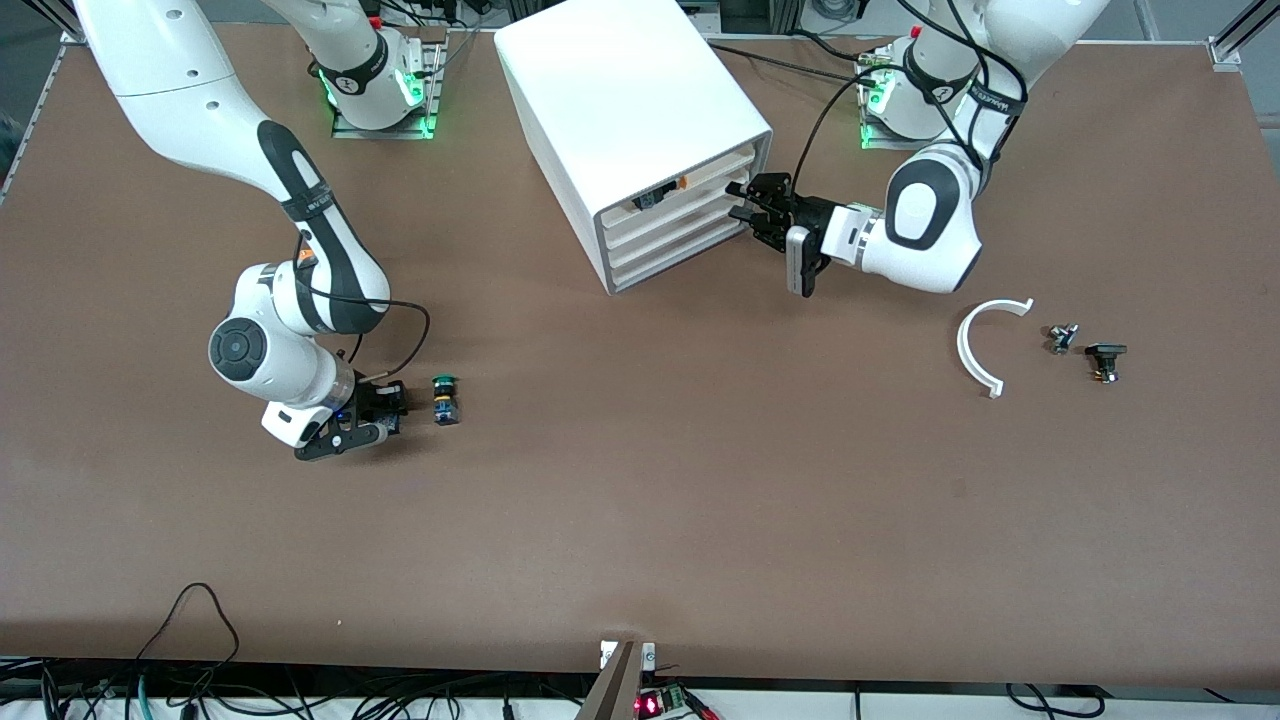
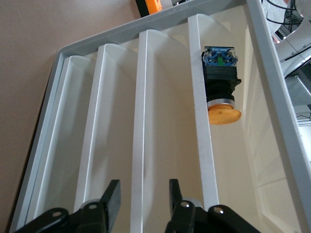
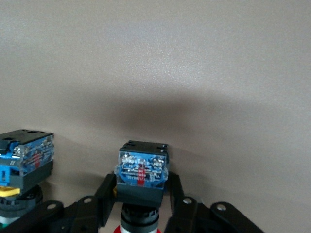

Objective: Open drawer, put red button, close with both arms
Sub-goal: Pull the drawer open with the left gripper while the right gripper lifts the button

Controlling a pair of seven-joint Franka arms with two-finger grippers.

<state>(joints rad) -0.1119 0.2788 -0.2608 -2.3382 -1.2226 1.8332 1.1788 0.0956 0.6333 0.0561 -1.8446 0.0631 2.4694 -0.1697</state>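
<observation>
The white cabinet [image 1: 620,90] stands at the table's back middle. My left gripper [image 1: 745,205] is open at its front, and its fingers [image 2: 112,196] stand on either side of the front lip of the drawer [image 2: 140,121], the second from the top [image 1: 670,225]. My right gripper [image 1: 392,412] is low at the table toward the right arm's end. It is closing on the red button [image 3: 142,167], around its black collar; the blue base and a sliver of red cap show in the right wrist view. The button is hidden in the front view.
A green-capped button [image 1: 445,398] stands right beside the right gripper, also seen in the right wrist view [image 3: 24,165]. The top drawer holds a black-and-orange switch [image 2: 221,82]. A white curved piece [image 1: 985,345] and two small dark parts [image 1: 1062,338] [image 1: 1105,360] lie toward the left arm's end.
</observation>
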